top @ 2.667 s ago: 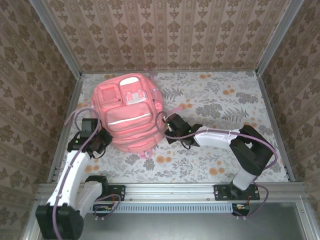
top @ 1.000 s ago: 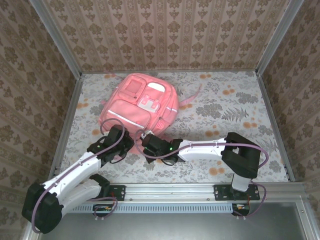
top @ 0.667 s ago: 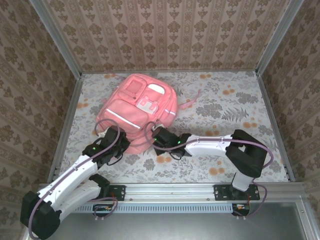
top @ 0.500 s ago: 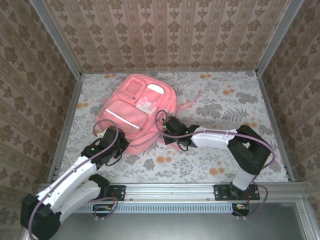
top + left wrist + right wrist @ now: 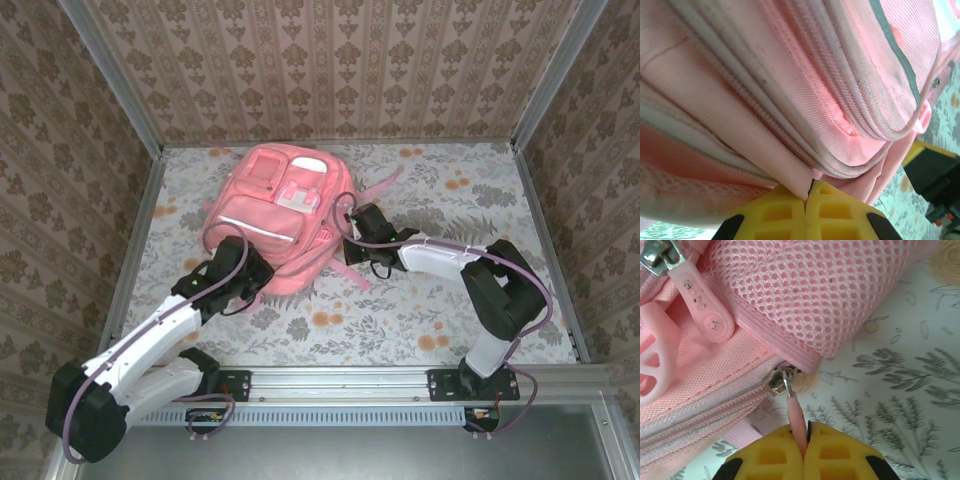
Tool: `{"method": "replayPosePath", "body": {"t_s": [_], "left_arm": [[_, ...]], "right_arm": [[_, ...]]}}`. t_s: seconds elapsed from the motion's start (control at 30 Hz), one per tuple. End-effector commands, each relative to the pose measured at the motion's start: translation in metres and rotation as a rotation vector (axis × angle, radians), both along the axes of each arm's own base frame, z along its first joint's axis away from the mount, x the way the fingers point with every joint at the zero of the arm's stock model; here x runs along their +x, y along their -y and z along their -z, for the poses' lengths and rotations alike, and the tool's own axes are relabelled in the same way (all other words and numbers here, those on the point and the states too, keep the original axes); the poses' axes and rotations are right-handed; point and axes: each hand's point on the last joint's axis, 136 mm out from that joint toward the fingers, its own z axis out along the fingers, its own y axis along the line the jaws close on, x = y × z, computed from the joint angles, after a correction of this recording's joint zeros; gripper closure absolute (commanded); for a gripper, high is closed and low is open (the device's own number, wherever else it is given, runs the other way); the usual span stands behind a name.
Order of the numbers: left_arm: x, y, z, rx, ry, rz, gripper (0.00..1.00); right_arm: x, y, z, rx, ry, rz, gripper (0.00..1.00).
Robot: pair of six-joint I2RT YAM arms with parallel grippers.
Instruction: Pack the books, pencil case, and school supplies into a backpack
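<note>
The pink backpack (image 5: 278,205) lies front-up at the table's back left. My left gripper (image 5: 254,272) is at its near edge, and its yellow fingers (image 5: 785,215) are shut on a fold of the pink fabric (image 5: 796,181) below the zip seams. At the bag's right side, my right gripper (image 5: 351,240) is shut on a thin pink zipper pull (image 5: 796,419) hanging from a metal slider (image 5: 779,381) under the mesh side pocket (image 5: 815,295). The books, pencil case and school supplies are out of view.
A floral cloth (image 5: 450,215) covers the table between metal rails and wallpapered walls. A pink strap (image 5: 384,186) trails off the bag's right side. A second pink zipper pull (image 5: 707,312) hangs nearby. Open cloth lies to the right.
My right gripper has travelled right and away along the bag's edge, still holding the zipper pull. The backpack has turned and shifted slightly, and my left gripper has kept its pinch on the fabric.
</note>
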Motion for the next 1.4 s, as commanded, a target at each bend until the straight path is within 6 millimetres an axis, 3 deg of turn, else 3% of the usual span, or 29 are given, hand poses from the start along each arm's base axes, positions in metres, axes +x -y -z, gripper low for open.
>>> {"method": "replayPosePath", "body": {"t_s": [0.0,0.17,0.3,0.37,0.5,0.53,0.63,0.7,0.77,0.93,1.1,1.23,1.37], "left_arm": [[0.009,0.027,-0.023,-0.020,0.063,0.070,1.00],[0.017,0.086,-0.034,-0.097,0.097,0.151,1.00],[0.024,0.116,-0.037,-0.075,0.102,0.192,1.00],[0.028,0.132,-0.038,-0.078,0.111,0.209,1.00],[0.035,0.154,-0.047,-0.060,0.119,0.273,0.68],[0.037,0.157,-0.048,-0.053,0.119,0.288,0.55],[0.037,0.158,-0.051,-0.021,0.123,0.314,0.24],[0.037,0.153,-0.056,0.020,0.134,0.328,0.13],[0.038,0.142,-0.066,0.087,0.162,0.342,0.00],[0.045,0.090,-0.098,0.299,0.268,0.334,0.00],[0.060,-0.004,-0.108,0.444,0.302,0.192,0.00],[0.068,-0.094,-0.101,0.544,0.311,-0.006,0.00],[0.068,-0.164,-0.084,0.734,0.347,-0.151,0.00]], "right_arm": [[0.025,0.058,-0.002,-0.131,0.036,0.187,0.93],[0.025,0.058,-0.023,-0.102,0.062,0.199,0.78],[0.020,0.070,-0.049,-0.075,0.110,0.244,0.54],[0.015,0.081,-0.062,-0.068,0.134,0.280,0.36],[0.001,0.102,-0.091,-0.050,0.192,0.331,0.19],[-0.003,0.108,-0.097,-0.046,0.206,0.345,0.14],[-0.017,0.122,-0.107,-0.039,0.234,0.377,0.01],[-0.026,0.131,-0.113,-0.032,0.255,0.395,0.01],[-0.034,0.141,-0.120,-0.025,0.282,0.417,0.00],[-0.048,0.163,-0.129,-0.031,0.332,0.468,0.00],[-0.053,0.176,-0.140,-0.061,0.412,0.485,0.01],[-0.053,0.184,-0.142,-0.088,0.501,0.485,0.01],[-0.051,0.195,-0.134,-0.158,0.586,0.491,0.00]]}}
